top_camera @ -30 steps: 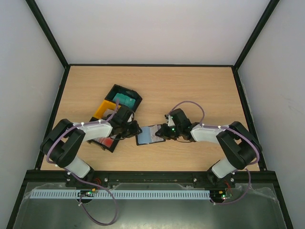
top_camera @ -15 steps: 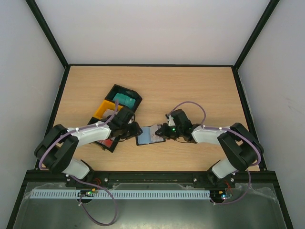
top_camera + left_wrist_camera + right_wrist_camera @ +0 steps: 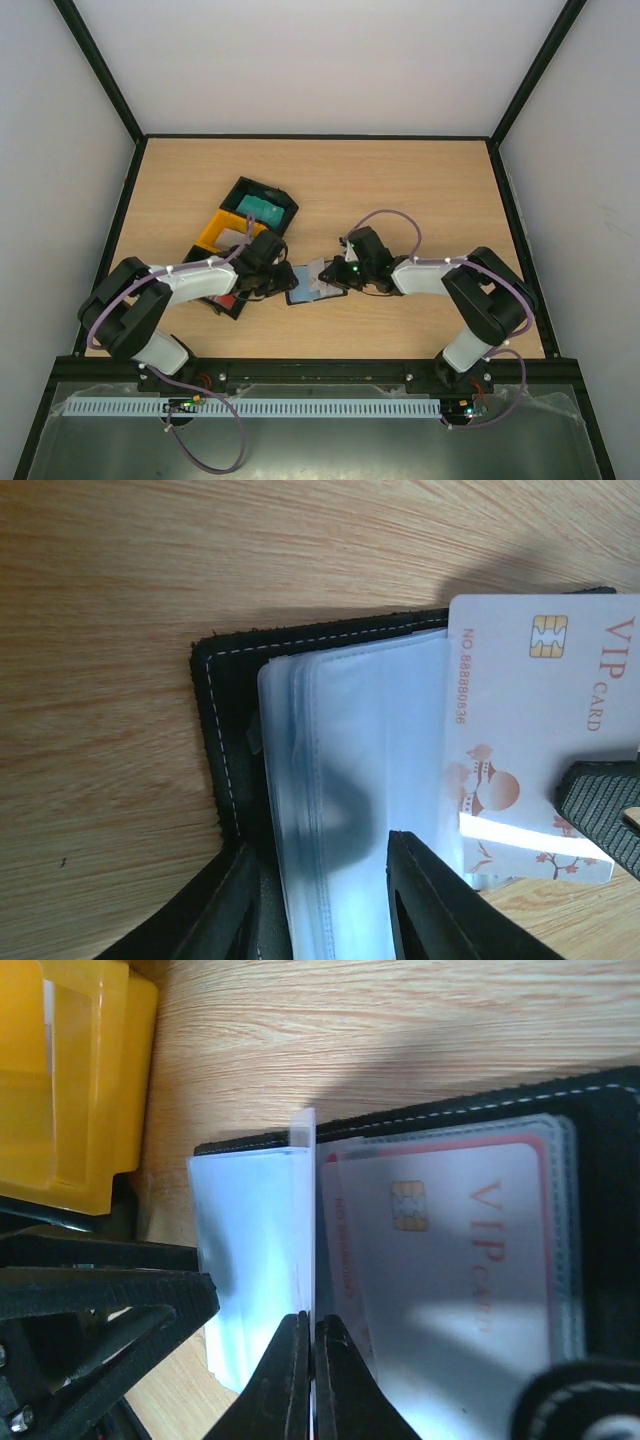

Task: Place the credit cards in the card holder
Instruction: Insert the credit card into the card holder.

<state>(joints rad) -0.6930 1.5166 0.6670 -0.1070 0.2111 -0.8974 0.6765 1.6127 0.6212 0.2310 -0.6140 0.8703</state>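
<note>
Step in hand: I judge this to be the loading of one card. My right tool (image 3: 312,1335) is pinched shut on the white VIP card (image 3: 530,710), which stands tilted on edge over the open card holder (image 3: 215,740).
Holder position: it lies open on the wooden surface (image 3: 400,180) between my two tools, just beside the trays, with its stack of clear sleeves (image 3: 340,750) facing up.
Left tool (image 3: 325,905): about half spread and holding nothing that I can see. One finger sits to each side of the near end of the sleeves, and I cannot tell whether either touches them.
Next move, as I judge it: the card's lower edge has to find the mouth of an empty sleeve, then tip flat and slide in. The left tool should keep the leaves parted or pressed down, since thin plastic like this may buckle or flip over.
Cards counted: two I am sure of.
- the white VIP card in my right tool
- a red-edged VIP card (image 3: 450,1240) already inside a sleeve of the holder

Possible third card: a red shape (image 3: 226,297) in the near black tray (image 3: 228,310), too hidden under my left arm to call.
Card holders counted: the open one, and what looks like a teal one in the far black tray.
Trays counted: three that I can make out, namely the far black tray, a yellow tray (image 3: 212,232) and the near black tray.
</note>
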